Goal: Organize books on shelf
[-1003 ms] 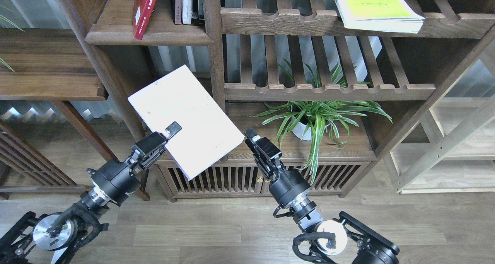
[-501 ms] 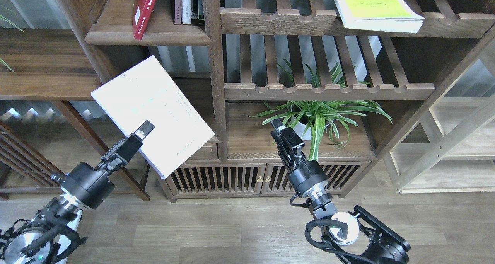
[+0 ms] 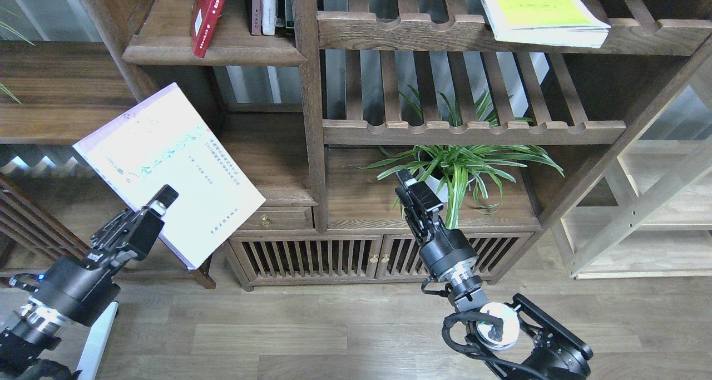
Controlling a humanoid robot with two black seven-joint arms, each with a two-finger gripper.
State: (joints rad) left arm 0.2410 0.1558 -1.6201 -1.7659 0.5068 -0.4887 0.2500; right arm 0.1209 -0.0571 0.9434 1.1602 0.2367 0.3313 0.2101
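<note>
Leftward and slightly down since half a second ago, the white-lavender book (image 3: pixel 167 171) has travelled with the left gripper (image 3: pixel 161 197), and its printed cover now shows where it was washed out before; the right gripper (image 3: pixel 409 182) has barely shifted.

Largest in view, the bookcase (image 3: pixel 311 146) fills the upper frame. Its shelf (image 3: pixel 222 49), a solid dark board with a rounded front edge at about 11 o'clock, carries the dark red book (image 3: pixel 204 15) leaning on its left part, and at 3 o'clock of that, thin upright books (image 3: pixel 268 7) against the post. On the slatted rack (image 3: pixel 445 32) at 1 o'clock lies the yellow-green book (image 3: pixel 537 10), flat, its white page edges toward the front. A potted plant (image 3: pixel 456 168) stands on a lower board near the centre.

At 9 o'clock the white-lavender book is tilted in the air, clear of the shelf, and well below it. Its cover is white with a lavender strip along the upper-left edge and pale greenish lettering too small to read. The left jaws pinch its lower edge. The right jaws sit at the plant's 8 o'clock, holding nothing; whether they are spread I cannot tell.
</note>
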